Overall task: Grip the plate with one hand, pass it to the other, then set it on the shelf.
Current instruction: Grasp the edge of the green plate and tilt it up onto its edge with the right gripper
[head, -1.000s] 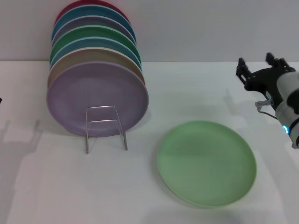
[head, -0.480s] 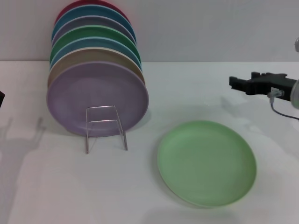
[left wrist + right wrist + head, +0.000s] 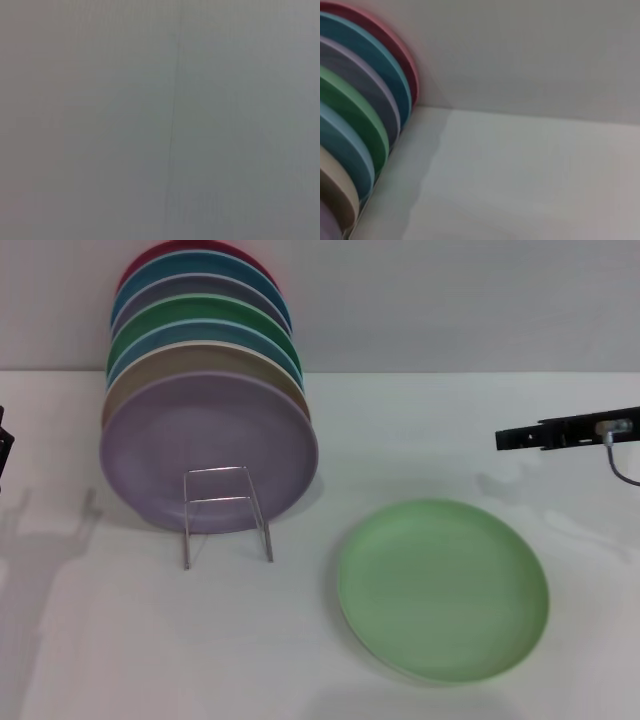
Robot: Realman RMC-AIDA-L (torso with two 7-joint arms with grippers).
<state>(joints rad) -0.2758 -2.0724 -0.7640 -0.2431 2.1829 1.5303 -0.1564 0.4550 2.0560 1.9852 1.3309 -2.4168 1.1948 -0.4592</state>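
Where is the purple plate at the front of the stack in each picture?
Head view: the lilac plate stands at the front of the rack, left of centre, behind the wire prongs.
Left wrist view: not in it; only a plain grey surface shows.
Right wrist view: just a sliver at the bottom-left corner.
Shared landmark: the dark red plate at the back of the row.

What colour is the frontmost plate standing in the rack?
Lilac; the frontmost plate shows best in the head view.
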